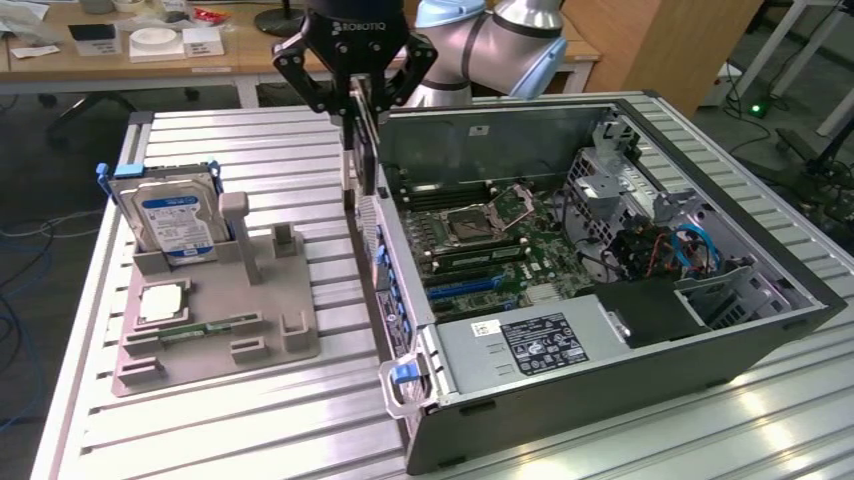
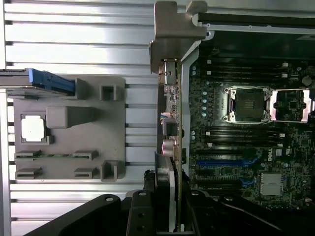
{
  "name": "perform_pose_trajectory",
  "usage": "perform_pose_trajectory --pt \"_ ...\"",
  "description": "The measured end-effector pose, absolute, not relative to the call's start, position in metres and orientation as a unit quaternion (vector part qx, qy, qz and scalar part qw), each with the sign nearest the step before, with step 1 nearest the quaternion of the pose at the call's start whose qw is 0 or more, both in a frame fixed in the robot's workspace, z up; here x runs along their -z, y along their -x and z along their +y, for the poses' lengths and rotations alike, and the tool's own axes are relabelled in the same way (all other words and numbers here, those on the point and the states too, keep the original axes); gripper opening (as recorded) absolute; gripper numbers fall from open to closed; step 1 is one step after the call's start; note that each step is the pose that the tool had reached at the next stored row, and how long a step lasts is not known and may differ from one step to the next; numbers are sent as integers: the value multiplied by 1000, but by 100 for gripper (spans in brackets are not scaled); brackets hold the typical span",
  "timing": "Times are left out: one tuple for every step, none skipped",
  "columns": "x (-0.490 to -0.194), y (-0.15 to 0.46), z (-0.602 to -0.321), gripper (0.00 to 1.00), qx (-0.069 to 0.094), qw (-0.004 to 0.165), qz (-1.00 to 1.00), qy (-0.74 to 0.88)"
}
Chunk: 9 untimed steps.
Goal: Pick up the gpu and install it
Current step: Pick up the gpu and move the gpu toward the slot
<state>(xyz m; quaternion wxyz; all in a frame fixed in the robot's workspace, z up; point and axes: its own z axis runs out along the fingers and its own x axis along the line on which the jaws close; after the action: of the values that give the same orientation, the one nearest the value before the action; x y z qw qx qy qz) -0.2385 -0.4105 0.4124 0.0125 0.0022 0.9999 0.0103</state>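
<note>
Nearest the wrist camera, the claw [image 2: 167, 189] is seen closed on the gpu [image 2: 170, 123]. The thin card is clamped edge-on between the dark fingers [image 2: 142, 211], with its silvery bracket [image 2: 174, 29] at the far end. In the exterior view the claw [image 1: 355, 100] is held above the bench [image 1: 240, 420], and the gpu [image 1: 356, 160] hangs upright from it. The card is held clear of the grey holder [image 1: 274, 335], just over the wall of the open computer case [image 1: 641, 390] that faces the holder. Whether the card touches that wall cannot be told. Inside the case the motherboard [image 1: 494, 250] is laid flat, with an open processor socket [image 1: 474, 222] on it and a power supply [image 1: 534, 345] nearer the exterior camera. On the holder, at the exterior view's left, a silver hard drive [image 1: 167, 215] with a blue-white label is stood upright. A square chip [image 1: 160, 302] is seated flat there, and a slim memory stick [image 1: 207, 328] is laid beside it.
</note>
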Motion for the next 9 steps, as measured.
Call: perform_pose_trajectory --pt "-412 237 -411 28 -10 12 1000 -2" --pt "-412 236 -411 28 -10 12 1000 -2" --pt "-412 235 -411 28 -10 12 1000 -2" --pt "-412 233 -411 28 -10 12 1000 -2" --pt "-412 233 -411 28 -10 12 1000 -2" --pt "-412 232 -411 28 -10 12 1000 -2" --pt "-412 231 -411 28 -10 12 1000 -2" --pt "-412 231 -411 28 -10 12 1000 -2" --pt "-412 230 -411 28 -10 12 1000 -2"
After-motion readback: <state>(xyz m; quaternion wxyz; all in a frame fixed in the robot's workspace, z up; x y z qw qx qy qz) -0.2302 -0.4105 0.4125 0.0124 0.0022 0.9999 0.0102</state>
